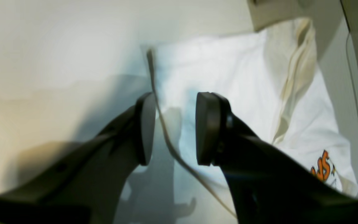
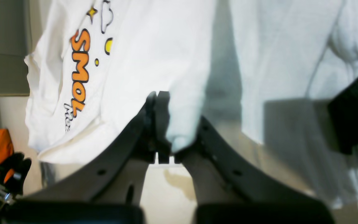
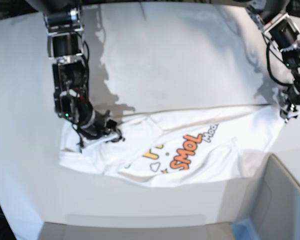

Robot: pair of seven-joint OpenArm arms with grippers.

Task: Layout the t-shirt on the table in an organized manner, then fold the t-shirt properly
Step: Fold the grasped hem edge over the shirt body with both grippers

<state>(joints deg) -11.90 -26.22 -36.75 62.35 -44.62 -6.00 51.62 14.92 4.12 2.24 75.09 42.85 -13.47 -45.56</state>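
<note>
White t-shirt (image 3: 190,145) on the table (image 3: 165,50): right claw (image 2: 162,124) pinches it, left claw (image 1: 172,127) spread above.

One white t-shirt (image 3: 190,150) lies on one white table (image 3: 180,55). Two robot arms reach over the table, each with one gripper.

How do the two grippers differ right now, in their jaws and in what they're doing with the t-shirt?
The left gripper has its jaws apart with nothing between them, over the t-shirt hem; the right gripper is shut on a fold of cloth. In the base view, the left sits at the shirt's right end, the right at its left end. Both are dark and low over the table.
</note>
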